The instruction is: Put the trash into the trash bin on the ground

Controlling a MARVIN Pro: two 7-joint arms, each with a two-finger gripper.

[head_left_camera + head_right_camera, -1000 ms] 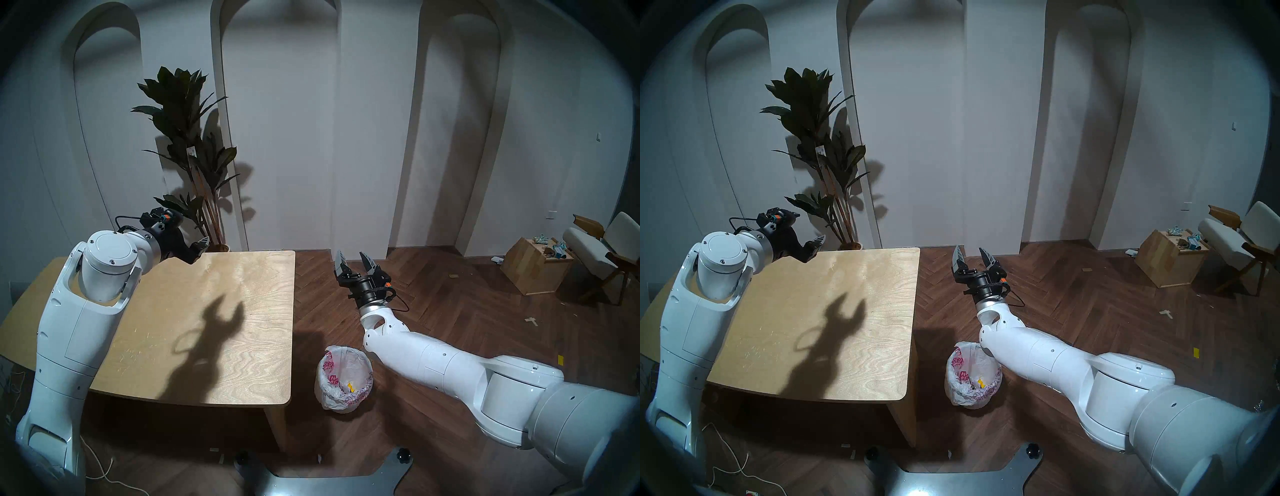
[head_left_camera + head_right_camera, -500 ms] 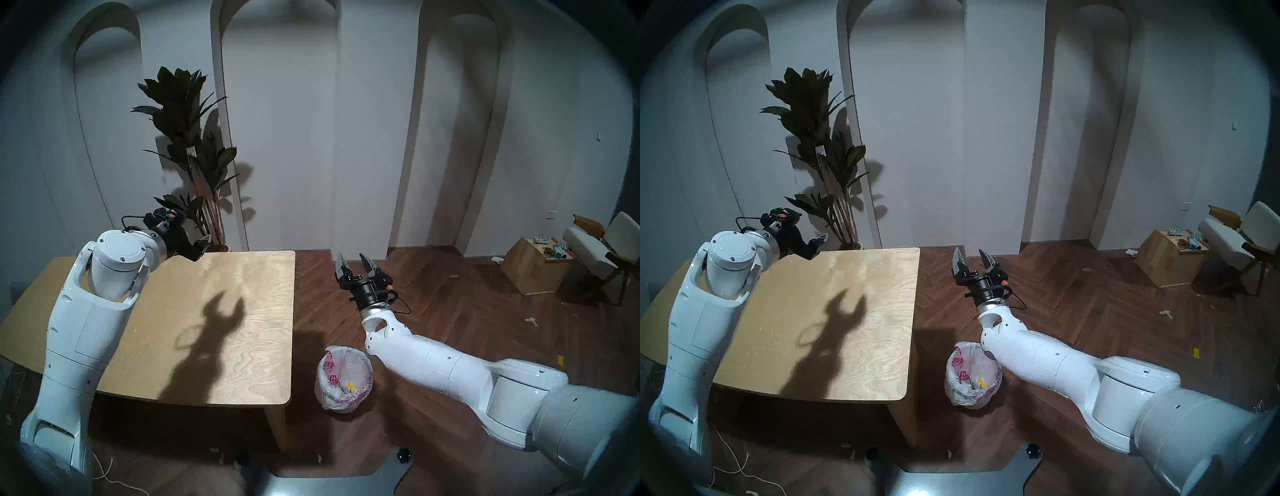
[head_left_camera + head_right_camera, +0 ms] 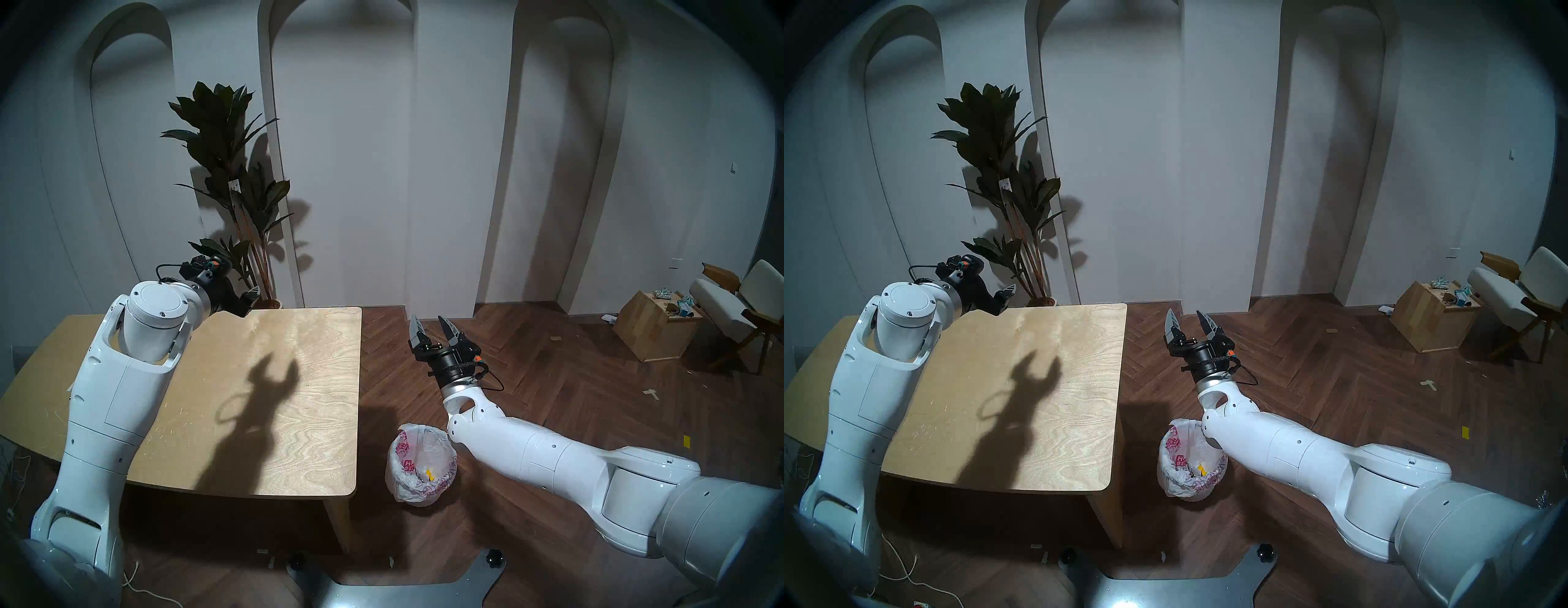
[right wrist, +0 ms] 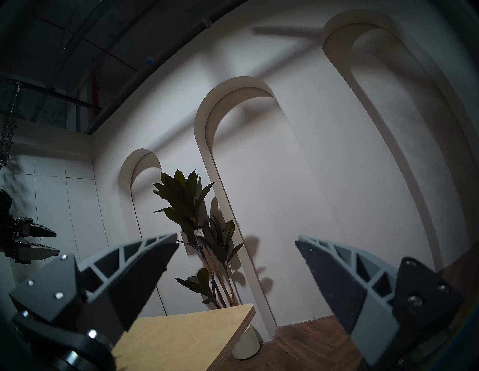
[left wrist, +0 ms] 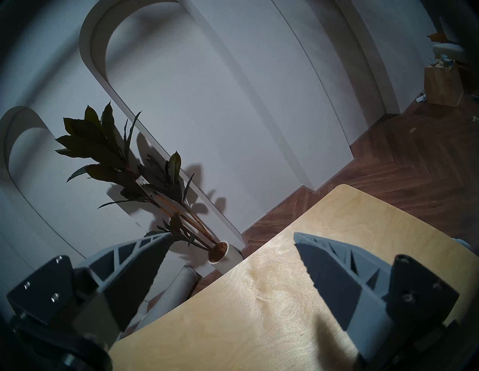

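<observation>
Both grippers, left gripper (image 3: 250, 298) and right gripper (image 3: 430, 326), are being held released and empty, the left arm being eased forward; trash (image 3: 429, 473) is lying in the trash bin (image 3: 407, 484), suggesting completion.

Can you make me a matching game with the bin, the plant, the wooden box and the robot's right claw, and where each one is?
Things:
1. trash bin
2. plant
3. wooden box
4. right gripper

Places:
A. beside the chair
B. on the floor right of the table
C. in the air, open and empty
D. against the wall behind the table

Pairs: 1-B, 2-D, 3-A, 4-C
</observation>
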